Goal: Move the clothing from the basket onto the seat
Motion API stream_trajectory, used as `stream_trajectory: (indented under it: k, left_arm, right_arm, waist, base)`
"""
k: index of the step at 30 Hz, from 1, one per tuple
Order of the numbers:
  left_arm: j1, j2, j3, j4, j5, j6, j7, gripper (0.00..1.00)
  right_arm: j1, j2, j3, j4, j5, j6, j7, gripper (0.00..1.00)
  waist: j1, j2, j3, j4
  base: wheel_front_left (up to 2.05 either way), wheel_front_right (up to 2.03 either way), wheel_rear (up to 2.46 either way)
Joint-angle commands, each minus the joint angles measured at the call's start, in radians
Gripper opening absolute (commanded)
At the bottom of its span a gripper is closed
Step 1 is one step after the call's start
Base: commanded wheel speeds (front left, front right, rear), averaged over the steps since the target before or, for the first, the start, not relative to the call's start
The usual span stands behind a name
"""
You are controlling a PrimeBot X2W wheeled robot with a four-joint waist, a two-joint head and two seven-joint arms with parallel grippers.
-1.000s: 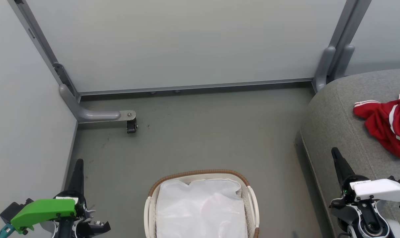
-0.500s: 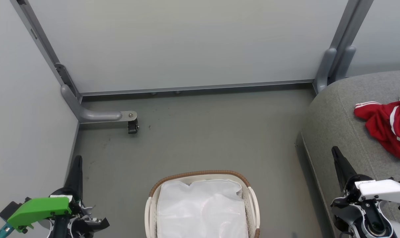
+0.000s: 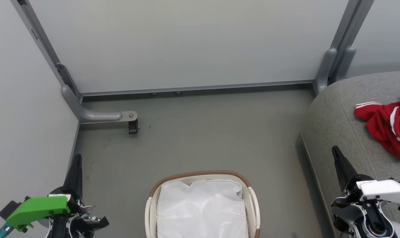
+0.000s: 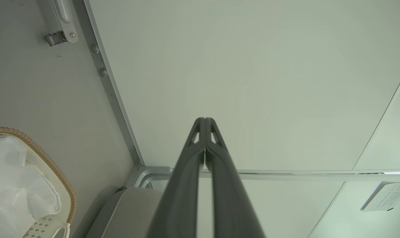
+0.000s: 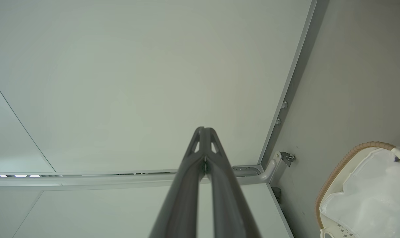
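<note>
My left gripper [image 3: 76, 163]: pressed together, empty, left of the basket [image 3: 200, 174].
My right gripper [image 3: 336, 155]: the same, right of the basket.
Clothing [image 3: 390, 127]: red heap on the seat [image 3: 332, 112], far right of the basket, cut off by the frame.
Risk: the liner [image 3: 200, 208] may hide a garment, I can't tell; stopping now would strand it.

The clothing [image 3: 386, 124] and seat [image 3: 332, 122] run off the right edge; the basket [image 3: 200, 173] is cut by the bottom edge.
</note>
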Motion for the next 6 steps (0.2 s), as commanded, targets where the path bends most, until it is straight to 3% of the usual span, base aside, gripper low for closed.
stream_trajectory:
  k: [1,6]
  left_arm:
    - [-0.012,0.007,0.003,-0.002,-0.003,-0.006,0.004,0.00]
    - [-0.012,0.007,0.002,-0.002,-0.003,-0.006,0.004,0.00]
  right_arm:
    - [0.011,-0.006,-0.003,-0.004,0.003,-0.001,0.003,0.00]
    - [0.011,-0.006,-0.003,-0.004,0.003,-0.001,0.003,0.00]
  waist:
    - [0.0000,0.0000,0.000,0.000]
    - [0.0000,0.0000,0.000,0.000]
  base:
    - [0.00,0.00,0.00]
    - [0.00,0.00,0.00]
